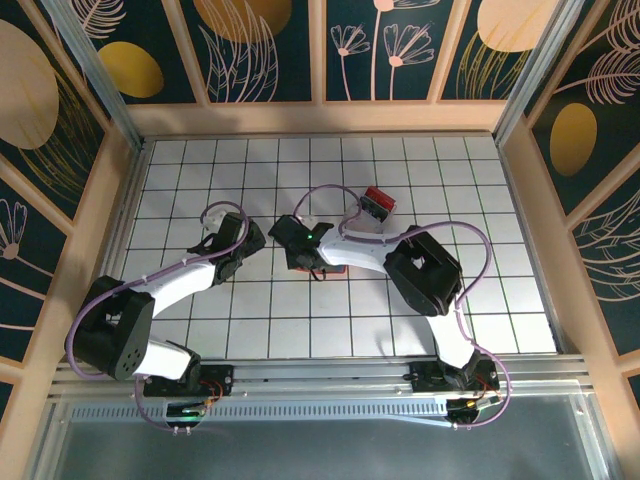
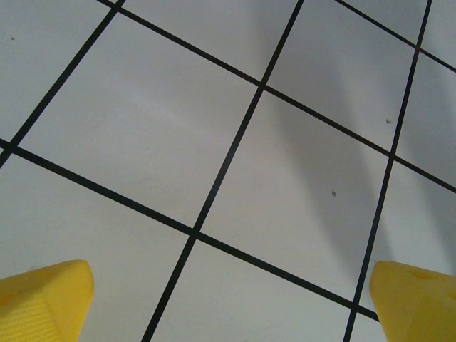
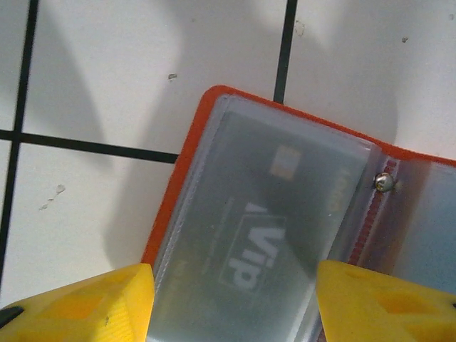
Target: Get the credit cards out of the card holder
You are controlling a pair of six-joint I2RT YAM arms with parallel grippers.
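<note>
Right gripper parted above open card holder; left gripper wide over tiles.

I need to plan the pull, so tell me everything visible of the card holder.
The card holder lies open and flat on the white tiled table, its orange rim framing frosted clear plastic sleeves. A small metal rivet sits at the ribbed orange spine. A dark card marked VIP sits inside one sleeve. The right claw hovers open, a yellow finger on each side of that sleeve; contact cannot be judged.
</note>
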